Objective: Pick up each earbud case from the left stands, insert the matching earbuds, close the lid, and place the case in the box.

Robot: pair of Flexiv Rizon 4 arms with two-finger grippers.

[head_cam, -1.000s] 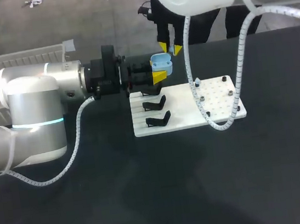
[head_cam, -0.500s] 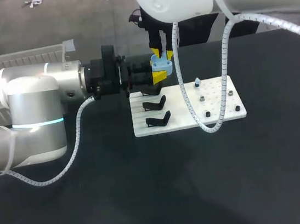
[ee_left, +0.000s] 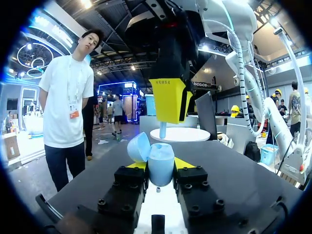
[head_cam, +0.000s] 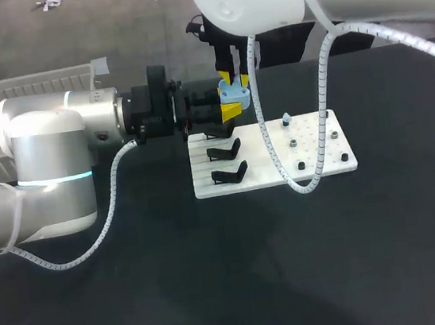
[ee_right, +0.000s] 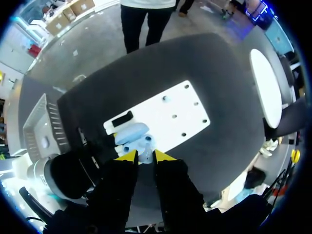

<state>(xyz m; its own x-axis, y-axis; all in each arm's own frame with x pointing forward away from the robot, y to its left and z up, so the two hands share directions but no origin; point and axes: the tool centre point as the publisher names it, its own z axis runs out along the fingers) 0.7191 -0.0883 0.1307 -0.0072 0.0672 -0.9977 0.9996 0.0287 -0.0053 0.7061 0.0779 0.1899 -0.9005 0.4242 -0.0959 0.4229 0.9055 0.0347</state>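
A light blue earbud case [head_cam: 234, 96] with its lid [ee_left: 138, 147] swung open is held over the far left corner of the white board [head_cam: 320, 153]. My left gripper [head_cam: 226, 107] is shut on the case [ee_left: 161, 165] from both sides. Directly above it, my right gripper [head_cam: 234, 76] points down, shut on a light blue earbud [ee_left: 162, 130] whose stem hangs just over the open case [ee_right: 130, 132]. In the right wrist view the earbud [ee_right: 145, 155] sits between the yellow tips of the right gripper [ee_right: 145, 157]. Another earbud [head_cam: 285, 119] stands on a peg of the board.
Three empty black stands [head_cam: 224, 149] [head_cam: 229, 174] sit on the left part of the board. A white ribbed box [head_cam: 23, 88] lies at the table's far left, behind my left arm [head_cam: 50, 168]. A cable loop [head_cam: 308, 182] hangs from my right arm over the board.
My right gripper moved left with the earbud and now hangs right over the open case. The left arm and the case kept still.
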